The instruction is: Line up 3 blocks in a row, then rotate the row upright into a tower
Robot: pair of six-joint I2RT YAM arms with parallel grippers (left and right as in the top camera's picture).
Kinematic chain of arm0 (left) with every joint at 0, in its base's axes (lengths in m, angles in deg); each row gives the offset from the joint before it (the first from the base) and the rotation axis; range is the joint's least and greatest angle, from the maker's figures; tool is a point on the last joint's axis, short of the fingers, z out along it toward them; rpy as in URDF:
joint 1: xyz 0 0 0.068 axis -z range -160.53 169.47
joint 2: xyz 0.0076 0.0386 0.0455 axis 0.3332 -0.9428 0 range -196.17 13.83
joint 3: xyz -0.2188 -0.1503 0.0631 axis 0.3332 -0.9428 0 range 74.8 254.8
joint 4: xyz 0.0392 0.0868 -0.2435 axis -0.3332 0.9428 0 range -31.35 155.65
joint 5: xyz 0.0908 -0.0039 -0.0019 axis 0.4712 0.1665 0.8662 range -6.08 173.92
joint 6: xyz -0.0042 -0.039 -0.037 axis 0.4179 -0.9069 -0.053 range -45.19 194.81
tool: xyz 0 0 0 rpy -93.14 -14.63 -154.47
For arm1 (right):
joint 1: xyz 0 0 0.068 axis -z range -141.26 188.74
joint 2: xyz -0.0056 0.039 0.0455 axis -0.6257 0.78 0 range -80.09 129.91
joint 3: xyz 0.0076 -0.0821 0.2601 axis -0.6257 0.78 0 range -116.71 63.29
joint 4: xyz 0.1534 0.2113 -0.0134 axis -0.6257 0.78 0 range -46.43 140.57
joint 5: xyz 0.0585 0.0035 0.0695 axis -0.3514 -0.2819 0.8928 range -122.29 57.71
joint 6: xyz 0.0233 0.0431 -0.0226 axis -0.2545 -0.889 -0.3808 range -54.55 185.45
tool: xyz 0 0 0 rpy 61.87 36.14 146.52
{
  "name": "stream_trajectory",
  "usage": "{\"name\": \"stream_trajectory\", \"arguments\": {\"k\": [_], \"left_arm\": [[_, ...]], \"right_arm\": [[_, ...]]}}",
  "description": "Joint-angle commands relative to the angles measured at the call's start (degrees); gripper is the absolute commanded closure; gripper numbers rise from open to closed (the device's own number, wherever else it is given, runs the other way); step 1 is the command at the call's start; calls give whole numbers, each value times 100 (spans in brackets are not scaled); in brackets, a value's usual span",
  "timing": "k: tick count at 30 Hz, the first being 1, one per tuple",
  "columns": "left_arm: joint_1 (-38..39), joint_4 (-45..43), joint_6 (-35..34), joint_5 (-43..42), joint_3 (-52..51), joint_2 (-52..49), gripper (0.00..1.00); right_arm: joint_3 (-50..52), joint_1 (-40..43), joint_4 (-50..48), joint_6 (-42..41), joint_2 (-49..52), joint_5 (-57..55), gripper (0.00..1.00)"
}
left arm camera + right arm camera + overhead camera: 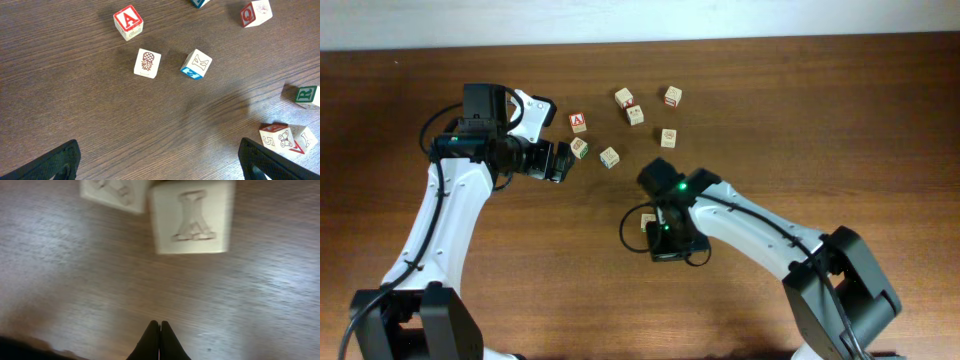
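Small pale wooden blocks lie scattered on the brown table. One pale block sits just left of my right gripper. In the blurred right wrist view a pale block with a faint raised figure and a second block lie ahead of the right gripper, which is shut on nothing. A green-framed "R" block lies at the right of the left wrist view. My left gripper is wide open over bare wood; it hovers left of the cluster.
A red "A" cube, a pineapple cube, a blue "K" cube and a red "Q" cube lie ahead of the left gripper. A "5" cube sits by its right finger.
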Motion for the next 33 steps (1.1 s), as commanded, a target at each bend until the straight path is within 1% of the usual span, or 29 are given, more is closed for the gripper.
{"name": "stream_trajectory", "arguments": {"k": [1, 4, 7, 12, 17, 19, 22, 26, 28, 31, 33], "left_arm": [[-35, -13, 87, -81, 83, -28, 1], [-35, -13, 87, -81, 83, -28, 1], [-35, -13, 87, -79, 83, -28, 1], [-35, -13, 87, -81, 83, -28, 1], [-35, -13, 87, -79, 83, -28, 1], [-35, -13, 87, -81, 83, -28, 1], [-35, -13, 87, -81, 83, -28, 1], [-35, -13, 87, -79, 83, -28, 1], [-35, -13, 87, -81, 83, -28, 1], [-35, -13, 87, -79, 83, -28, 1], [-35, -13, 87, -79, 83, -28, 1]], "right_arm": [[31, -74, -138, -297, 129, -278, 96], [28, -68, -393, -507, 138, -573, 96], [28, -68, -422, -616, 162, -726, 96], [-33, 227, -509, -634, 505, -496, 96], [-103, 308, -664, -501, 566, -389, 96], [-144, 308, -887, -243, 566, -232, 96], [-188, 286, -949, -221, 566, -229, 96], [-313, 289, -776, -44, 546, -85, 96], [-894, 343, -188, 271, 299, -175, 96], [-1421, 636, 306, 275, -101, -1032, 96], [-1432, 1064, 262, 278, -164, -1504, 96]]}}
